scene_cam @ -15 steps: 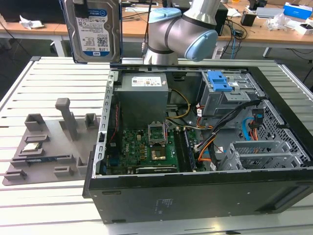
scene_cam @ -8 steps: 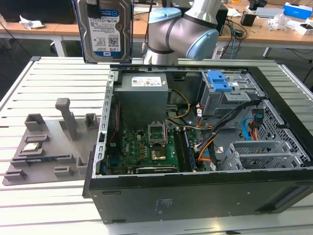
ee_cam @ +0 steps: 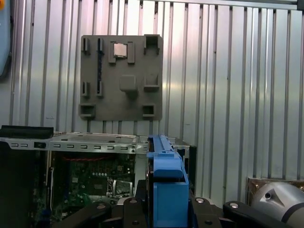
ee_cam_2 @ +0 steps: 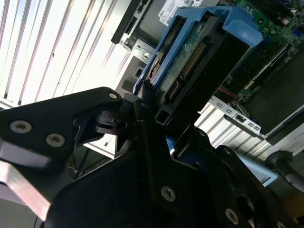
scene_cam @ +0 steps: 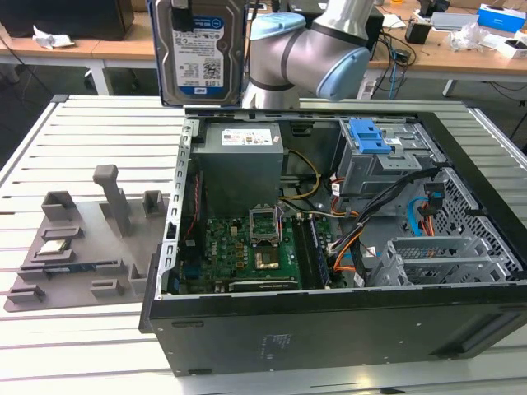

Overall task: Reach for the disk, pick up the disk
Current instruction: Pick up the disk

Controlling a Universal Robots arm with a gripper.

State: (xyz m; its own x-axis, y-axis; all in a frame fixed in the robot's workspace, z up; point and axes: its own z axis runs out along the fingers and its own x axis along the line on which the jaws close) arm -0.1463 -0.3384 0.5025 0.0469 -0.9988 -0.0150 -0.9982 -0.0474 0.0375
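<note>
The disk (scene_cam: 202, 51) hangs upright in the air above the back left corner of the open computer case (scene_cam: 247, 333), its white-and-blue label facing the exterior camera. A dark finger (scene_cam: 181, 15) of my gripper shows at its top edge. In the second wrist view my gripper (ee_cam_2: 151, 102) is shut on the disk (ee_cam_2: 199, 52), the black fingers (ee_cam_2: 95, 114) pressing its blue bracket. The first wrist view looks down the disk's blue edge (ee_cam: 164, 183), with the gripper (ee_cam: 166, 203) clamped on both sides.
Inside the case sit a grey power supply (scene_cam: 243, 164), a motherboard (scene_cam: 247, 247), a blue latch (scene_cam: 368, 136) and cables. A grey fixture plate (scene_cam: 82, 239) lies on the slatted table (scene_cam: 82, 132), on the exterior view's left. The arm's elbow (scene_cam: 317, 49) is behind the case.
</note>
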